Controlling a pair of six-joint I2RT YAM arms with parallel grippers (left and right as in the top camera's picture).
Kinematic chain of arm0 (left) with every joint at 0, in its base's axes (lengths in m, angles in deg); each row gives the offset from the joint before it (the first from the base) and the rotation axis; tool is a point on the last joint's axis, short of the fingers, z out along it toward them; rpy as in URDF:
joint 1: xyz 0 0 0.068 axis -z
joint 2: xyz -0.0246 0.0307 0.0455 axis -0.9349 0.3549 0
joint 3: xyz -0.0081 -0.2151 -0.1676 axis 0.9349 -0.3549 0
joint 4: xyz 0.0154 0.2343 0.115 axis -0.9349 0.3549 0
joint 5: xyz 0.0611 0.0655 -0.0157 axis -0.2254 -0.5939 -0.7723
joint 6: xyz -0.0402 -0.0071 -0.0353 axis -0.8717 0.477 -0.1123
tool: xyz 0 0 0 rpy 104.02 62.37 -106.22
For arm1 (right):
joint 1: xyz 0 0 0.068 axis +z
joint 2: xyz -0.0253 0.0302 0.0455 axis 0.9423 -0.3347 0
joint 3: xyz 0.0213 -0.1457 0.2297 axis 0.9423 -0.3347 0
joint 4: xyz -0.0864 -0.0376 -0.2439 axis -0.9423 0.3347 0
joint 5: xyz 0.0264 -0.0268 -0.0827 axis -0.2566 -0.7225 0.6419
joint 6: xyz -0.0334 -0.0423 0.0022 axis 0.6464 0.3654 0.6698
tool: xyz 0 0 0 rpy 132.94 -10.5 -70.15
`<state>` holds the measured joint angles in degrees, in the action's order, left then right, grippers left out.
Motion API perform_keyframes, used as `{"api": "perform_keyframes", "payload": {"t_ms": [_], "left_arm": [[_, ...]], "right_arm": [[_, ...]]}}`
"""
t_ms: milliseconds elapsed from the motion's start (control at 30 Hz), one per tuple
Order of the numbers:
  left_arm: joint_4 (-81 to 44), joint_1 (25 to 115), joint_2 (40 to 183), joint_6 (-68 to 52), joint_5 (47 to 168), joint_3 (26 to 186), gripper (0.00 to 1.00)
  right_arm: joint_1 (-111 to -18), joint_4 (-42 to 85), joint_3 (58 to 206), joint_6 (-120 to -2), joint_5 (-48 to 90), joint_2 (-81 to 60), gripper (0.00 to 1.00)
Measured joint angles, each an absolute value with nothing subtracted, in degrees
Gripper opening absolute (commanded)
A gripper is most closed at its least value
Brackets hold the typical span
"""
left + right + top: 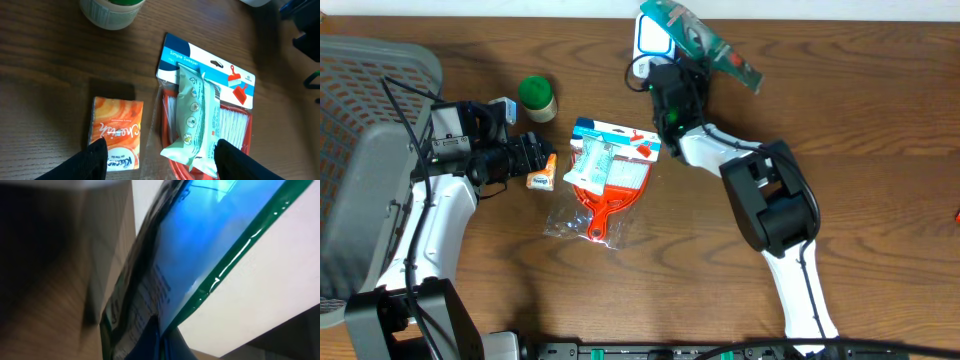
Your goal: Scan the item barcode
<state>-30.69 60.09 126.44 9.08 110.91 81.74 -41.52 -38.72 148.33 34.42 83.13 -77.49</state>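
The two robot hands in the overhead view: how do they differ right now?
The left hand is open and empty; the right hand is shut on a green-edged plastic packet. The left hand hovers by the Kleenex pack near the table's middle; the right hand holds its packet up at the far edge. Both are black two-finger hands on white arms.

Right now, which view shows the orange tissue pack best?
Left wrist: the Kleenex tissue pack lies close, label readable. Overhead shows it small beside the left claw; right wrist misses it.
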Motion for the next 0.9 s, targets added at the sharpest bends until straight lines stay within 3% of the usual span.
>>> {"api": "perform_keyframes", "payload": {"t_ms": [467, 900], "left_arm": [[-30.69, 60.09, 126.44, 9.08, 110.91, 81.74, 0.68], [-30.69, 60.09, 126.44, 9.08, 110.91, 81.74, 0.68]], "right_arm": [[-40.58, -39.22, 148.35, 34.2, 83.11, -77.49, 0.01], [-40.58, -42.13, 148.37, 25.3, 86.85, -76.01, 0.01]]}}
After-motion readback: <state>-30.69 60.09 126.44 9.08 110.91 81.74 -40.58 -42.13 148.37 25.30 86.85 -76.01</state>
